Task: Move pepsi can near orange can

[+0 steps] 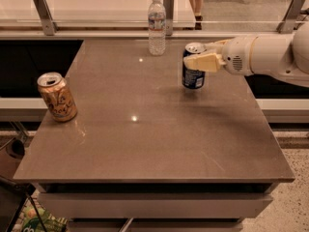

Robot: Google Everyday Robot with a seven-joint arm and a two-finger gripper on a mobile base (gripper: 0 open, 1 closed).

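The pepsi can (193, 76) is dark blue with a silver top and stands upright at the right rear of the brown table (159, 144). My gripper (195, 55) reaches in from the right on a white arm. Its cream fingers (205, 62) are shut around the can's upper half. The can's base is at or just above the table top. The orange can (58, 97), tan with reddish script, stands upright near the table's left edge, far to the left of the pepsi can.
A clear plastic water bottle (156, 26) stands at the table's back edge, just left of the pepsi can. A ledge with metal posts (43, 11) runs behind the table. The floor drops away at the table's front and right edges.
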